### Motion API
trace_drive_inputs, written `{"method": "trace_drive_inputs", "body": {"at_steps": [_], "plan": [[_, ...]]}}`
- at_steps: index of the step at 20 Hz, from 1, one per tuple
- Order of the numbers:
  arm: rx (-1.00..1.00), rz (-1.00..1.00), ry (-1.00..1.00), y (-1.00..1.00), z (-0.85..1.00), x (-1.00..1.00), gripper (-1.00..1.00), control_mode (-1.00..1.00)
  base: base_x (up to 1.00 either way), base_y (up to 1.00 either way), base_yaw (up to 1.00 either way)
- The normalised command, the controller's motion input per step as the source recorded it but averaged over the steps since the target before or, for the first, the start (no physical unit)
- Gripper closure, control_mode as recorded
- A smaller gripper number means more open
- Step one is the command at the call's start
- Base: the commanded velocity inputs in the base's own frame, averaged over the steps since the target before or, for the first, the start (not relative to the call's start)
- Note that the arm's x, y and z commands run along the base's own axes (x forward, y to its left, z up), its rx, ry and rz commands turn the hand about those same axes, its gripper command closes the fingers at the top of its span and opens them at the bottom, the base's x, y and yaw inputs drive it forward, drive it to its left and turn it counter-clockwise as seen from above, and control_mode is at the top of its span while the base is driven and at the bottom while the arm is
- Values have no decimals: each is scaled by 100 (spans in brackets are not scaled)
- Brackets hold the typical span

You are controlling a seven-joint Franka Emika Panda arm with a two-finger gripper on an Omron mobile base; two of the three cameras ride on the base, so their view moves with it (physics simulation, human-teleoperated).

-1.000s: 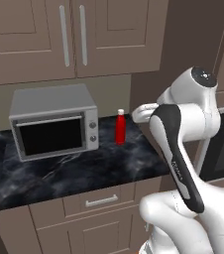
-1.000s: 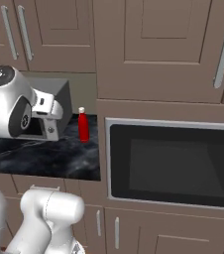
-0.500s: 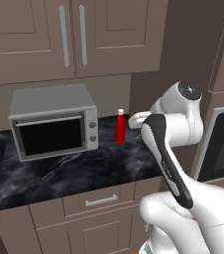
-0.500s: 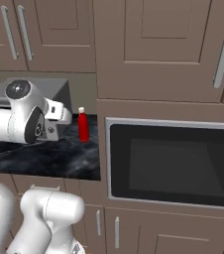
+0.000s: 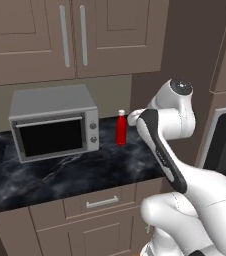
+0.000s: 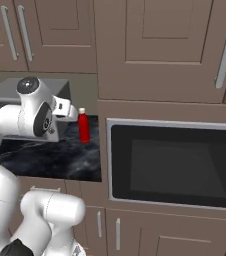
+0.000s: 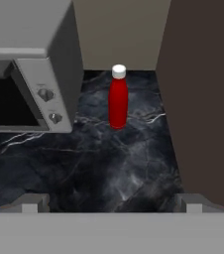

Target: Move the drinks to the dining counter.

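Observation:
One of the drinks, a slim red bottle (image 5: pixel 120 129) with a white cap, stands upright on the black marble worktop (image 5: pixel 85 170) between a grey microwave and a tall brown cabinet side. It also shows as the bottle (image 6: pixel 84 127) and the bottle (image 7: pixel 118 99). My gripper (image 7: pixel 112 202) is open, its fingertips spread wide at the bottom of the hand view and pointing at the bottle from a short way off, with nothing between them. In the left base view my hand (image 5: pixel 133 118) hovers just right of the bottle. The dining counter is out of view.
The grey microwave (image 5: pixel 55 125) stands left of the bottle, its knobs (image 7: pixel 51 105) close to it. A tall cabinet wall (image 7: pixel 203 99) bounds the right side, with a built-in oven (image 6: pixel 175 167) in it. Wall cupboards (image 5: pixel 70 35) hang above; drawers (image 5: pixel 102 202) sit below.
The arm has swung down and left, bringing the hand closer to the red bottle. The bottle and microwave have not moved, and the gripper stays open.

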Motion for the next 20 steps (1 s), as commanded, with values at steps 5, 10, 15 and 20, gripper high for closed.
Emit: {"method": "trace_drive_inputs", "body": {"at_steps": [5, 10, 15, 20], "plan": [[0, 0, 1, -6, -12, 23, -100, -100, 0, 0, 0], [0, 0, 0, 0, -31, 14, -100, -100, 0, 0, 0], [0, 0, 0, 0, -30, 12, -100, -100, 0, 0, 0], [0, 0, 0, 0, -19, 25, -100, -100, 0, 0, 0]]}}
